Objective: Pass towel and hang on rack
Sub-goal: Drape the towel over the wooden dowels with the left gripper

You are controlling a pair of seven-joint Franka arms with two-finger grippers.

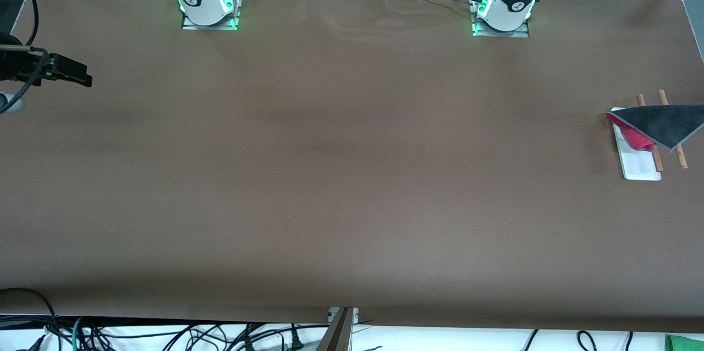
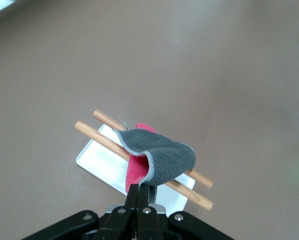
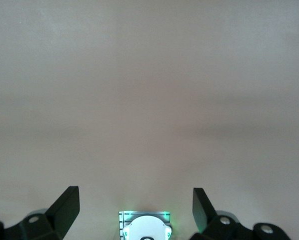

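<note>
The towel (image 1: 660, 122), dark grey up with its red-pink side showing underneath, hangs from my left gripper above the two wooden rods (image 1: 682, 157) of the rack, at the left arm's end of the table. The rack's white base (image 1: 641, 166) sits under it. In the left wrist view the towel (image 2: 162, 155) hangs above both rods (image 2: 97, 134) and the base (image 2: 102, 157). My left gripper (image 2: 142, 187) is shut on the towel's hanging edge; it is out of the front view. My right gripper (image 1: 82, 77) waits open and empty over the right arm's end of the table, and shows open in its wrist view (image 3: 134, 200).
A green cloth scrap (image 1: 685, 343) lies off the table near the front camera, beside loose cables (image 1: 165, 334). The right arm's base (image 3: 144, 227) shows in the right wrist view. The brown table cover (image 1: 352, 175) is bare between the arms.
</note>
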